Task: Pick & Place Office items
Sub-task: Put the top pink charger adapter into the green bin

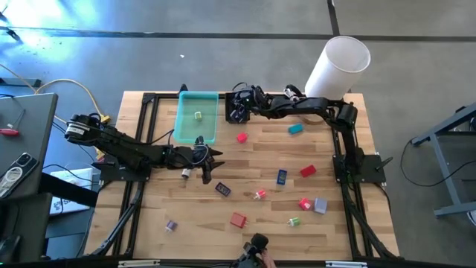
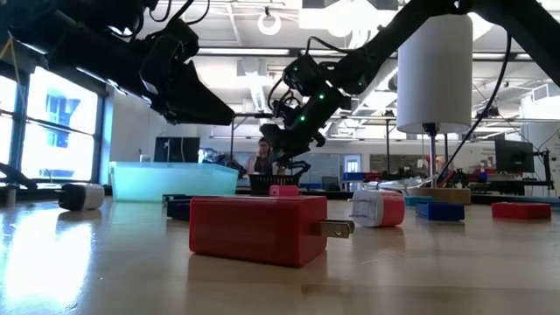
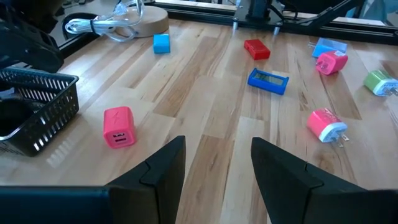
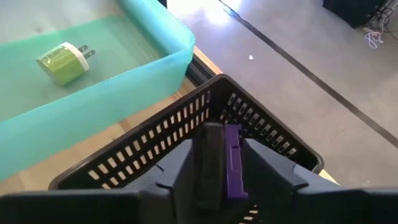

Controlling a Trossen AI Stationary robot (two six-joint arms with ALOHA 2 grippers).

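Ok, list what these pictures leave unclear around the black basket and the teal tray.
- Black mesh basket contents: in the right wrist view the right tool and the purple piece between its fingers cover the inside; in the high view the arm covers it.
- Whether the purple piece is gripped or already released: cannot tell.
- Teal tray: in the low view its wall hides the green plug adapter.
- Left tool: open, holding nothing.

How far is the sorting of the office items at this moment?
Done: one green charger lies in the teal tray. In hand: the right hand is over the black basket with a purple piece between its fingers. Left: about a dozen pieces on the table, such as the pink charger. The left hand is open and empty.
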